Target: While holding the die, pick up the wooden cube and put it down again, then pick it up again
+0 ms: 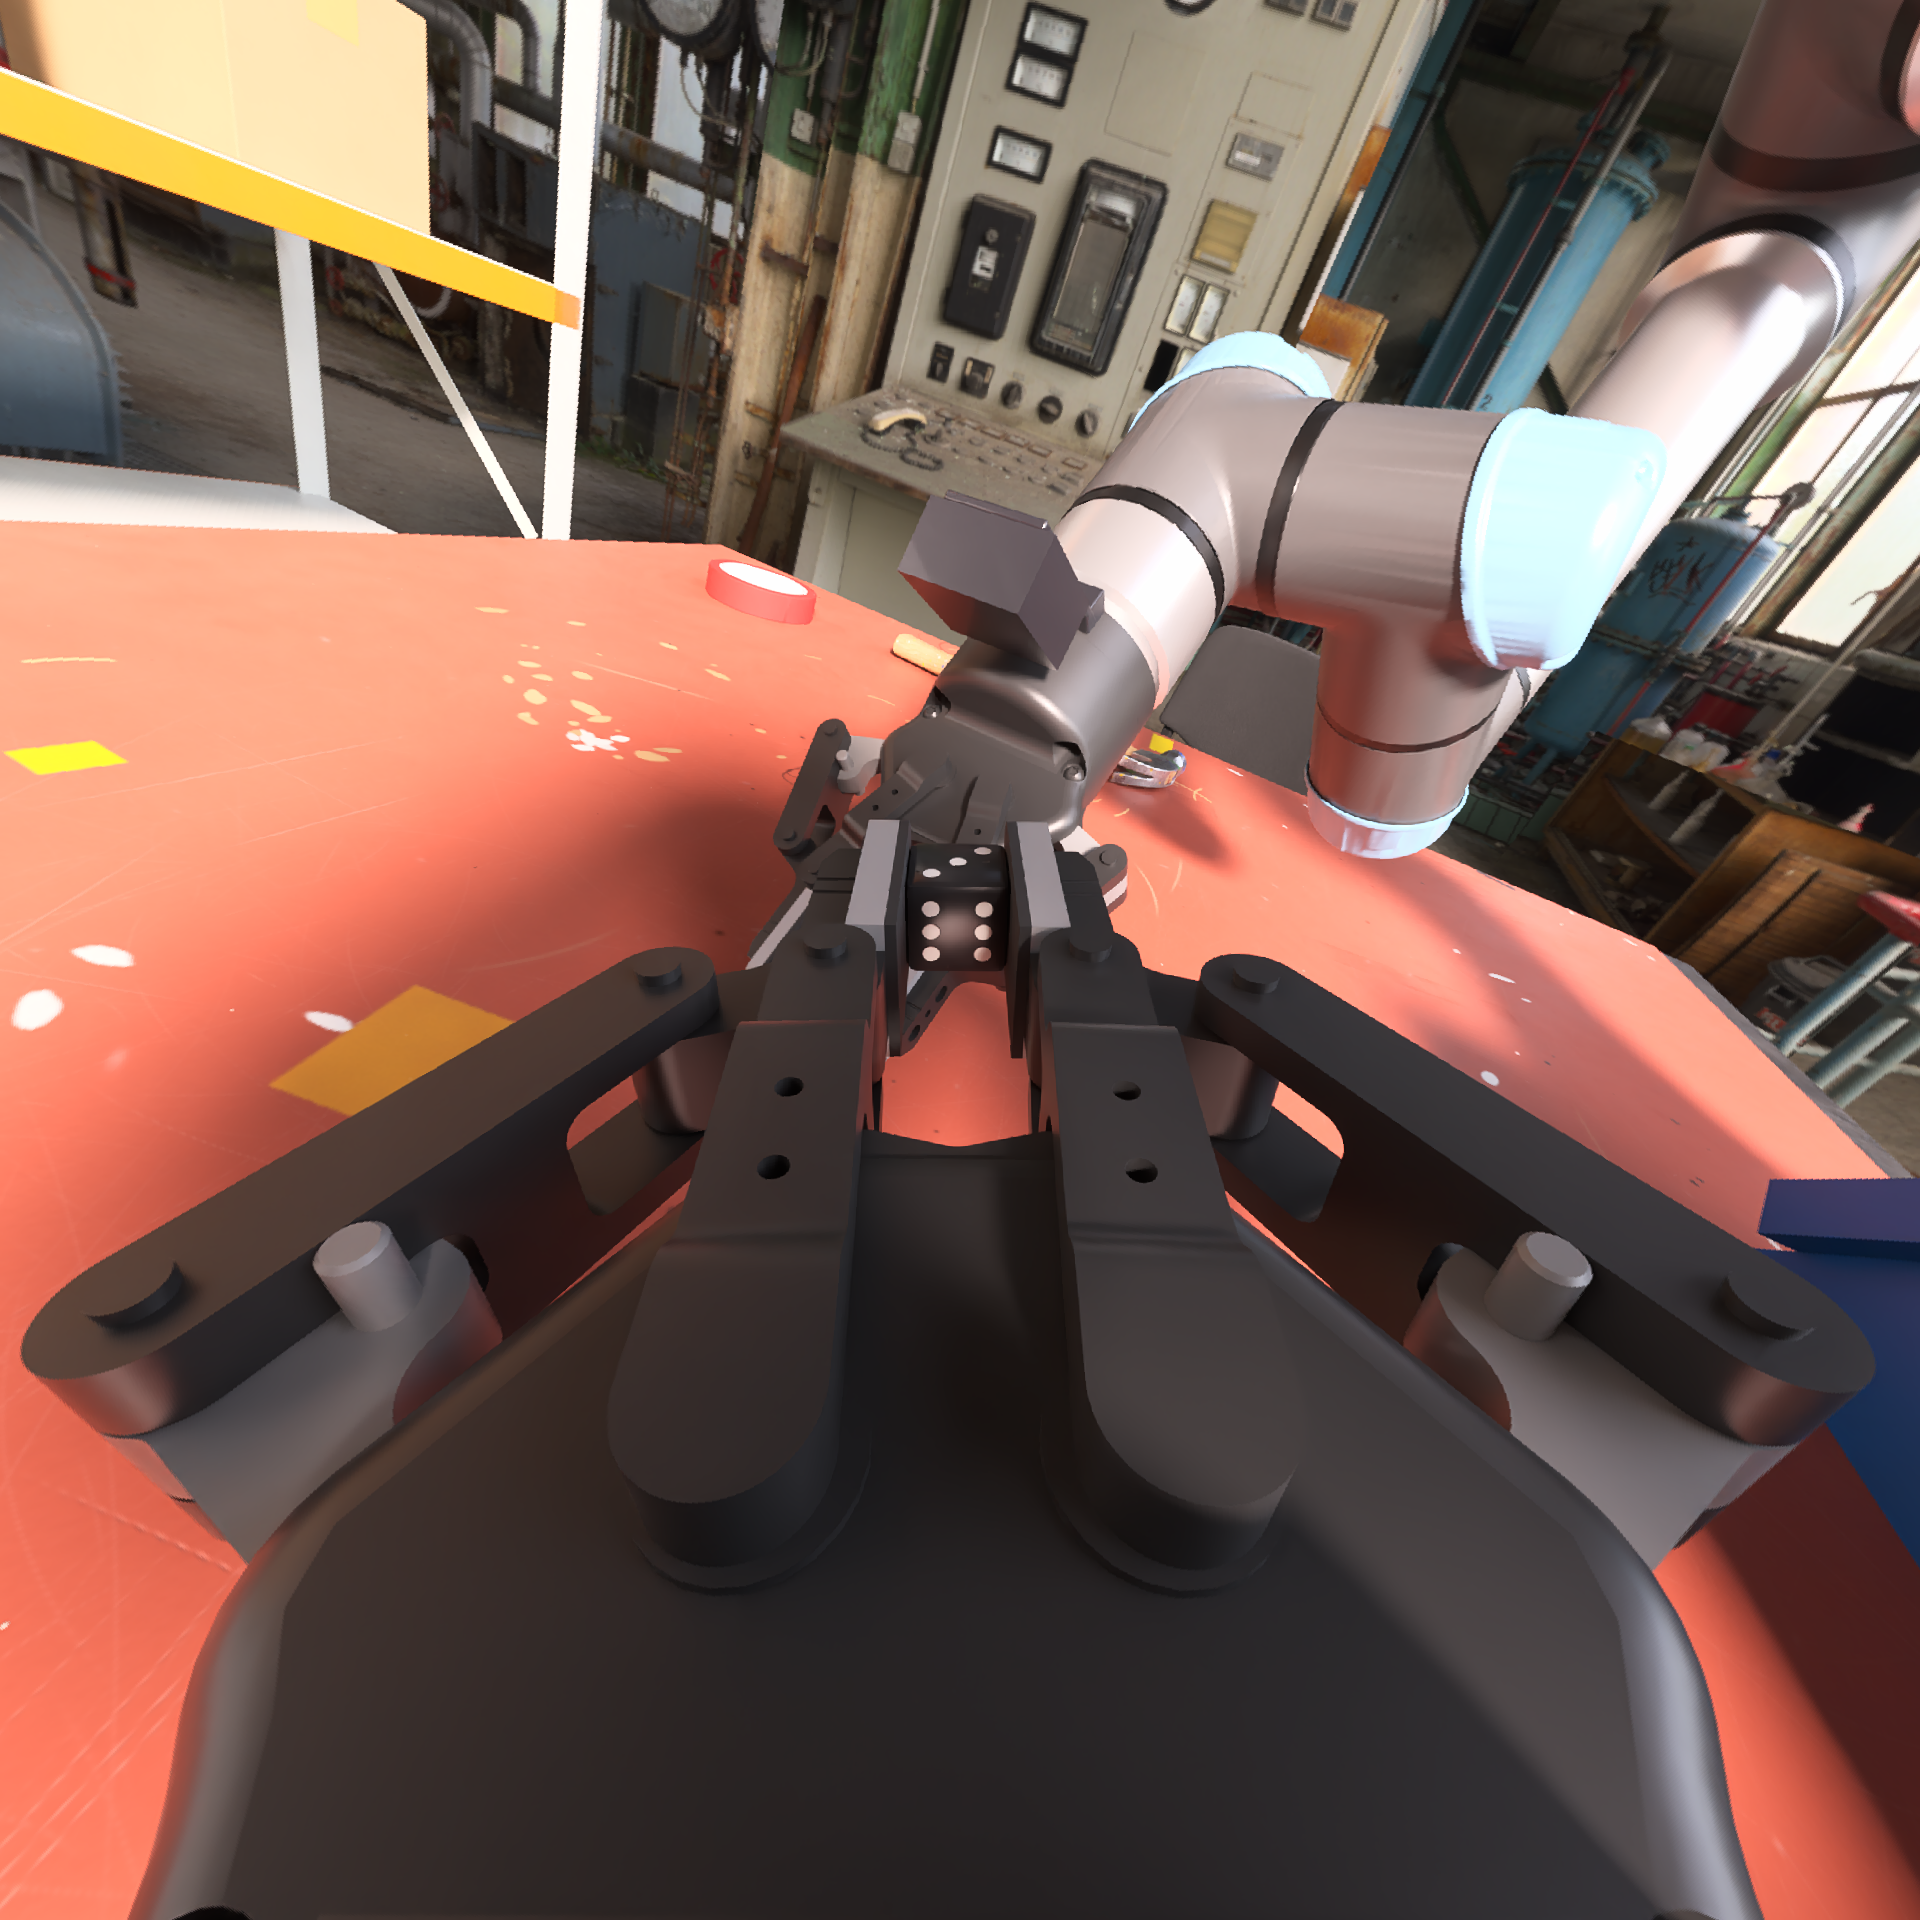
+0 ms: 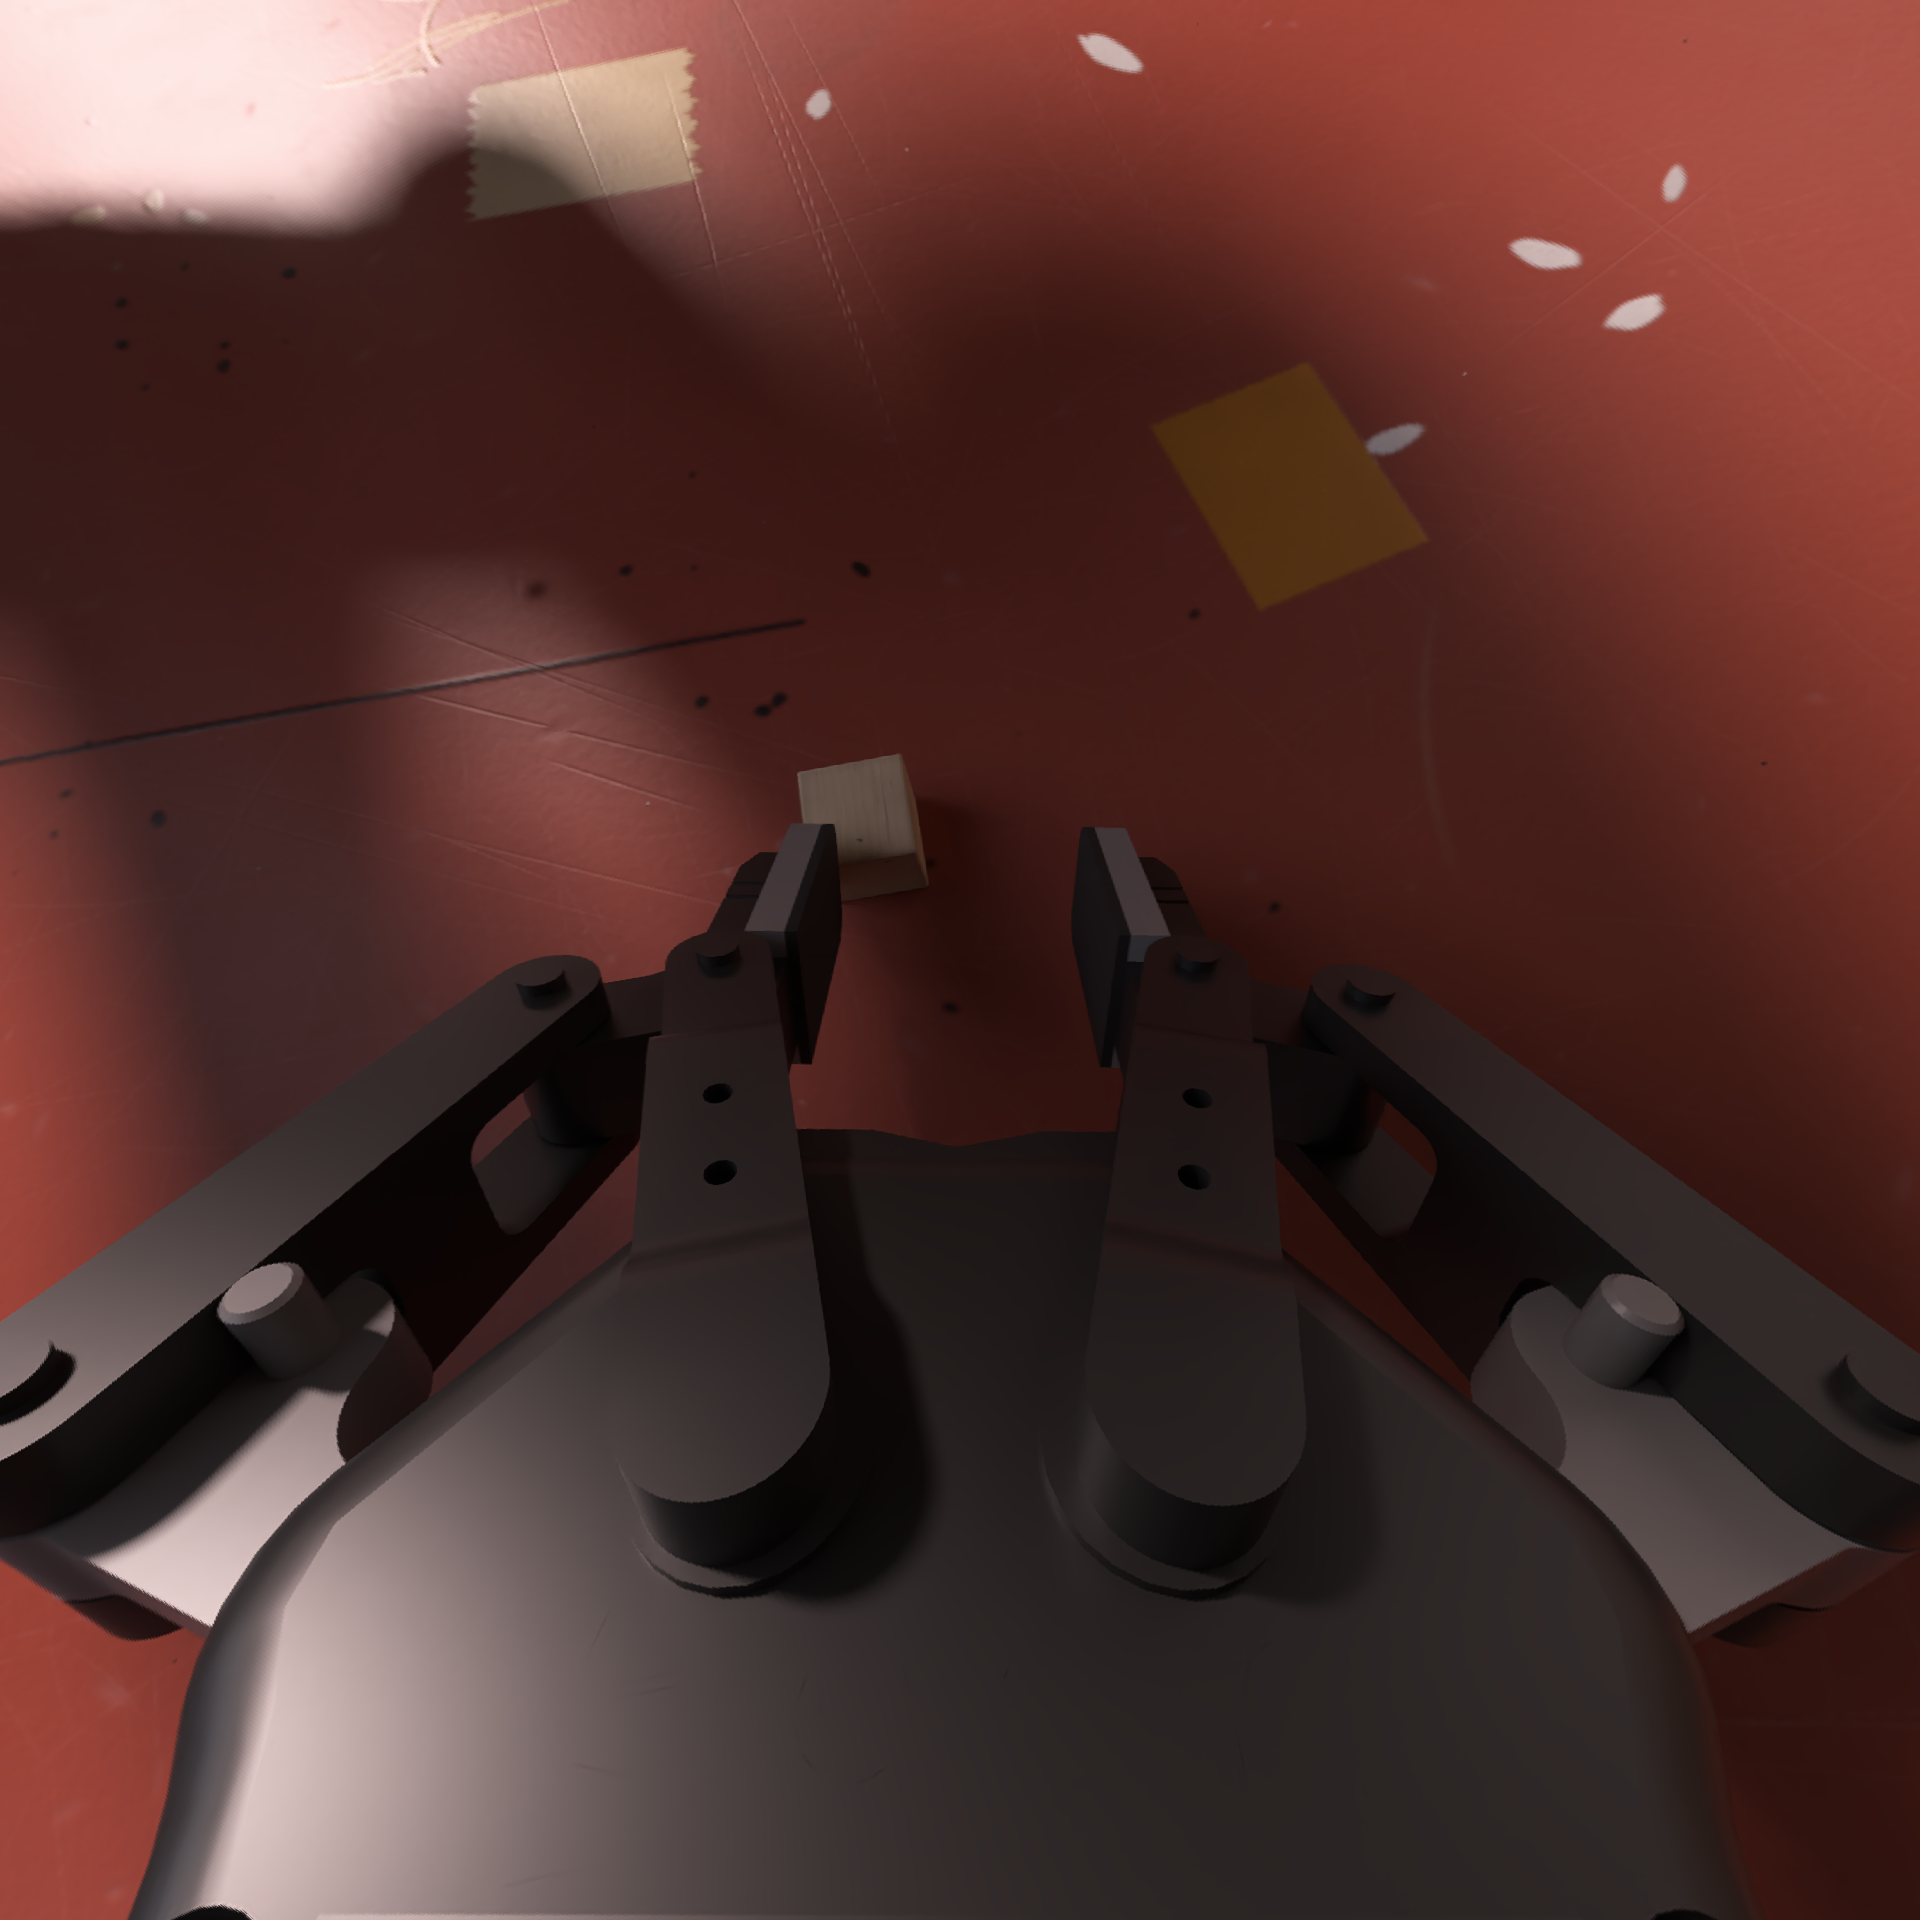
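So: left gripper (image 1: 957, 902) has matte black metal links with grey flat pads, and its jaws pinch the die (image 1: 957, 906), a glossy black cube with rounded corners and white pips, held off the bench (image 1: 312, 831). The bench is salmon-red, scratched, and flecked with pale paint chips. Beyond the die sit a red-and-white tape roll (image 1: 761, 589) and a tan cylinder end (image 1: 920, 652), with the other arm (image 1: 1351, 540), brushed silver with pale blue caps, reaching down behind the die.

Right gripper (image 2: 957, 935) has its jaws spread wide, holding nothing. The wooden cube (image 2: 862, 826), pale, with fine grain and sharp edges, rests on the bench just beyond the jaws' tips. It sits off-centre, with its near corner hidden behind one pad, not between the pads. From the cube, a flat yellow square patch (image 2: 1288, 483) lies farther out to one side and a beige tape strip (image 2: 582, 135) far ahead.
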`<state>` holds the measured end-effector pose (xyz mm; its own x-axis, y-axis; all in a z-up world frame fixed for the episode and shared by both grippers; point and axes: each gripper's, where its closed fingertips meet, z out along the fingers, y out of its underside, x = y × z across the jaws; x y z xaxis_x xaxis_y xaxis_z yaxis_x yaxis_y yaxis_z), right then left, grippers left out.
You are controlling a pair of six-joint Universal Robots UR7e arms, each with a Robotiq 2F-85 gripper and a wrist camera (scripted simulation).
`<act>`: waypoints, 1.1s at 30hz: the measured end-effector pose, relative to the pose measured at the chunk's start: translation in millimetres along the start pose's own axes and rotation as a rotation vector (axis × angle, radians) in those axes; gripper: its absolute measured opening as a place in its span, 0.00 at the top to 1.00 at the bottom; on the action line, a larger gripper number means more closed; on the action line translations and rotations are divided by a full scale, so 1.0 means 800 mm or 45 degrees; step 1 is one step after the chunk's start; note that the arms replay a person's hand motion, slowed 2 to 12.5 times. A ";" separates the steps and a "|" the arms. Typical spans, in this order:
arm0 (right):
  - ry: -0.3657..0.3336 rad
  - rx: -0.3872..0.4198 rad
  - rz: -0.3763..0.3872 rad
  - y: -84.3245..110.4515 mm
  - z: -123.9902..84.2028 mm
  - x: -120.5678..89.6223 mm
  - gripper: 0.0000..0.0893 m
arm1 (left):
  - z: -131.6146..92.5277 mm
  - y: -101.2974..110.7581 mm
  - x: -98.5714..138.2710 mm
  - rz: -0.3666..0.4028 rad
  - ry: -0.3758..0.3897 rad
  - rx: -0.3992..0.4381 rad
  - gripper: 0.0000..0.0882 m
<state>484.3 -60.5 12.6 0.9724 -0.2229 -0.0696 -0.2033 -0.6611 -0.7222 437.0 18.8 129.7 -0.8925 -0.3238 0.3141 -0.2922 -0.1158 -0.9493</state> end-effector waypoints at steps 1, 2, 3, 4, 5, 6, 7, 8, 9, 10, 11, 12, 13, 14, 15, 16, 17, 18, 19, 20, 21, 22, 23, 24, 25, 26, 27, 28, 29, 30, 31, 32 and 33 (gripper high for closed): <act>0.009 -0.008 -0.008 0.000 0.000 0.002 0.52 | 0.000 0.000 0.000 0.001 -0.001 -0.001 0.82; 0.022 -0.019 -0.017 0.000 0.001 0.005 0.47 | 0.000 0.000 0.000 0.002 -0.002 -0.002 0.82; 0.034 -0.030 -0.028 0.000 0.001 0.007 0.42 | 0.000 0.000 0.000 0.002 -0.002 -0.002 0.82; 0.044 -0.041 -0.039 -0.001 0.002 0.010 0.36 | 0.000 0.000 0.000 0.003 -0.001 -0.001 0.82; 0.049 -0.049 -0.048 -0.001 0.003 0.011 0.32 | 0.000 0.000 0.000 0.003 -0.001 0.000 0.82; 0.053 -0.056 -0.055 -0.002 0.004 0.011 0.28 | 0.001 0.000 0.000 0.002 0.000 0.001 0.82; 0.056 -0.060 -0.061 -0.002 0.005 0.011 0.26 | 0.000 0.000 0.000 0.002 -0.001 0.002 0.82; 0.057 -0.062 -0.066 -0.003 0.007 0.010 0.24 | 0.000 -0.001 0.000 0.003 -0.001 0.003 0.82; 0.056 -0.064 -0.069 -0.004 0.008 0.008 0.22 | 0.000 -0.001 0.000 0.003 -0.002 0.004 0.82; 0.055 -0.066 -0.070 -0.005 0.010 0.005 0.21 | 0.000 -0.001 0.000 0.004 -0.003 0.005 0.82; 0.055 -0.068 -0.071 -0.006 0.011 0.003 0.20 | 0.000 -0.001 0.000 0.004 -0.003 0.006 0.82; 0.055 -0.070 -0.071 -0.006 0.013 0.001 0.20 | 0.000 -0.001 0.000 0.005 -0.003 0.008 0.82; 0.055 -0.071 -0.071 -0.007 0.015 -0.001 0.20 | 0.000 -0.002 0.000 0.006 -0.003 0.010 0.82; 0.055 -0.070 -0.071 -0.008 0.016 -0.003 0.21 | 0.000 -0.002 0.000 0.007 -0.002 0.013 0.82; 0.055 -0.069 -0.069 -0.008 0.017 -0.005 0.23 | 0.000 -0.003 0.000 0.008 -0.001 0.016 0.82; 0.055 -0.067 -0.066 -0.009 0.019 -0.007 0.25 | 0.000 -0.004 0.001 0.009 0.000 0.020 0.82; 0.056 -0.064 -0.064 -0.010 0.020 -0.009 0.28 | 0.000 -0.004 0.001 0.010 0.002 0.023 0.82; 0.057 -0.062 -0.061 -0.011 0.021 -0.010 0.30 | 0.000 -0.005 0.001 0.012 0.004 0.026 0.82; 0.059 -0.059 -0.058 -0.011 0.021 -0.011 0.33 | 0.000 -0.006 0.002 0.014 0.005 0.029 0.82; 0.065 -0.060 -0.056 -0.011 0.021 -0.011 0.41 | 0.000 -0.006 0.002 0.016 0.006 0.032 0.82; 0.070 -0.061 -0.054 -0.010 0.021 -0.010 0.43 | 0.000 -0.006 0.003 0.019 0.007 0.034 0.82; 0.074 -0.060 -0.052 -0.009 0.022 -0.010 0.43 | 0.000 -0.007 0.003 0.022 0.007 0.035 0.82; 0.076 -0.059 -0.050 -0.009 0.022 -0.010 0.44 | 0.000 -0.007 0.003 0.026 0.007 0.037 0.82; 0.078 -0.057 -0.049 -0.009 0.022 -0.010 0.42 | 0.000 -0.008 0.004 0.029 0.007 0.039 0.82; 0.080 -0.055 -0.047 -0.010 0.022 -0.010 0.41 | 0.000 -0.008 0.004 0.033 0.007 0.041 0.82; 0.082 -0.053 -0.046 -0.010 0.023 -0.010 0.41 | 0.000 -0.009 0.004 0.036 0.007 0.043 0.82; 0.084 -0.052 -0.044 -0.010 0.023 -0.010 0.41 | -0.001 -0.009 0.005 0.039 0.007 0.045 0.82; 0.086 -0.050 -0.042 -0.010 0.023 -0.010 0.41 | -0.001 -0.010 0.005 0.042 0.008 0.048 0.82; 0.089 -0.049 -0.041 -0.010 0.024 -0.010 0.41 | -0.001 -0.010 0.005 0.044 0.008 0.050 0.82; 0.091 -0.048 -0.039 -0.011 0.024 -0.010 0.40 | -0.001 -0.011 0.006 0.046 0.009 0.053 0.82; 0.093 -0.047 -0.037 -0.011 0.024 -0.010 0.40 | -0.001 -0.012 0.006 0.048 0.009 0.056 0.82; 0.095 -0.047 -0.034 -0.011 0.025 -0.009 0.40 | -0.001 -0.012 0.006 0.049 0.009 0.058 0.82; 0.097 -0.046 -0.031 -0.012 0.025 -0.009 0.40 | -0.002 -0.013 0.007 0.051 0.009 0.061 0.82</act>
<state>481.3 -38.2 6.0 0.9658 -0.2593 0.0013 -0.1849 -0.6924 -0.6975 434.9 19.5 141.2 -0.9056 -0.3221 0.2758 -0.2396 -0.1481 -0.9595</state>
